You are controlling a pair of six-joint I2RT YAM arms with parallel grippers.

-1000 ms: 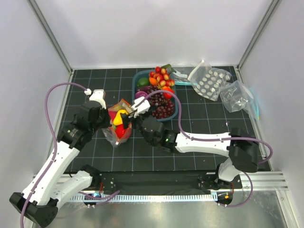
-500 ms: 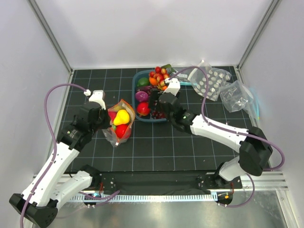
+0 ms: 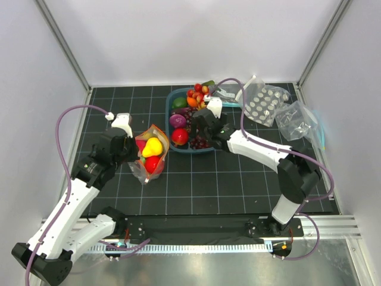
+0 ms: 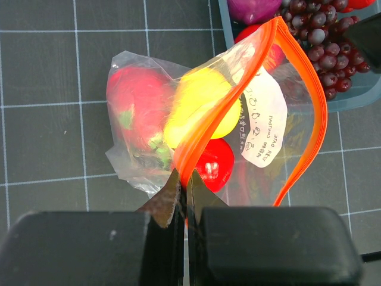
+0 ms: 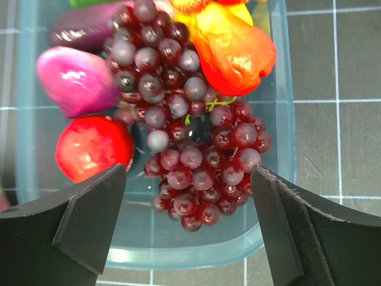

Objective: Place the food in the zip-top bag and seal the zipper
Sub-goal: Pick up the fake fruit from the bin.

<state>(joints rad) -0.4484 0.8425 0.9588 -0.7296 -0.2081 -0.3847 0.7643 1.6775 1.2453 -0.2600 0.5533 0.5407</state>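
The zip-top bag (image 3: 150,156) stands open on the mat, with a yellow fruit (image 4: 199,101), a pink-red fruit (image 4: 134,101) and a small red one (image 4: 214,164) inside. My left gripper (image 4: 184,179) is shut on its orange-red zipper (image 4: 196,143) at the near corner. My right gripper (image 5: 189,196) is open, hovering over the teal bin (image 5: 178,247), its jaws wide on either side of the dark purple grapes (image 5: 196,155). A red fruit (image 5: 95,146), a pink-purple one (image 5: 74,80) and an orange-red one (image 5: 232,50) also lie in the bin (image 3: 178,149).
A clear pouch of white round discs (image 3: 261,102) and a clear pouch with a teal strip (image 3: 300,124) lie at the back right. More small fruits (image 3: 199,95) fill the bin's far end. White walls close in on three sides.
My right gripper left the bag's mouth, swung back right to the bin and now hovers open over the grapes. The yellow fruit stays in the bag. The left arm has not moved.
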